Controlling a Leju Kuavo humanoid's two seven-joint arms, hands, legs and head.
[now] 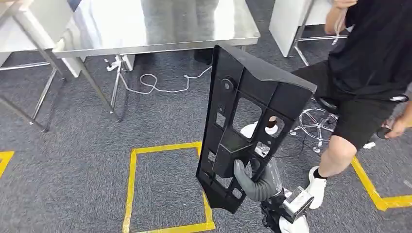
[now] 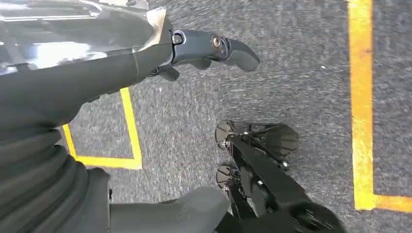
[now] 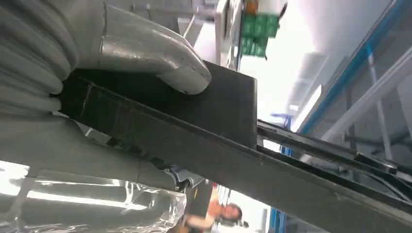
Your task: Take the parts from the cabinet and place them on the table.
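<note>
- Right now the right hand grips a large black plastic part near its lower end — the grey thumb presses flat on one face, the other fingers wrap behind.
- The part stands nearly upright in the air, tilted a little, above the grey carpet, well short of the steel table.
- The left hand hangs over the carpet, holding nothing, fingers apart.
- Yellow tape marks a square on the floor just beside the part's lower end.
- A seated person in black is beyond the part.
</note>
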